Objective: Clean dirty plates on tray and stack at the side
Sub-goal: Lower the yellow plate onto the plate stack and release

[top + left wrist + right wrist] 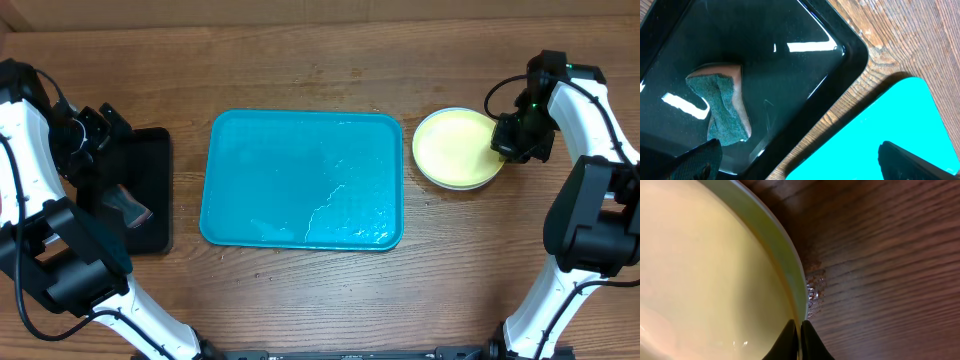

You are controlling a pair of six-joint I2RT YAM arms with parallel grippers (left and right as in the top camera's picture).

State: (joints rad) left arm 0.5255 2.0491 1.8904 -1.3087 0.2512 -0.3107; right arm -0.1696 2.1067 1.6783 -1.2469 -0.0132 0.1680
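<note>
From above, the tray [300,130] sits mid-frame with nothing on it. The yellow-green plate [455,150] lies on the counter [320,300] just off the tray's right edge. Whether other plates lie under it cannot be told. The right end effector [508,142] is at that plate's right rim, so the plate runs leftward from it toward the tray. This arm is much the nearer one. The left end effector [100,132] hangs at far left over the black tray [150,150], where a sponge [128,205] lies, well apart from the plate. In the left wrist view its fingers [702,157] sit at the two lower corners, spread wide and holding nothing. The sponge is at left and the turquoise corner at lower right. In the right wrist view the two tips meet at bottom centre, pinching the plate's green rim. The plate's face fills the left half and bare wood the right. Any release or lift likely depends on that rim hold.
</note>
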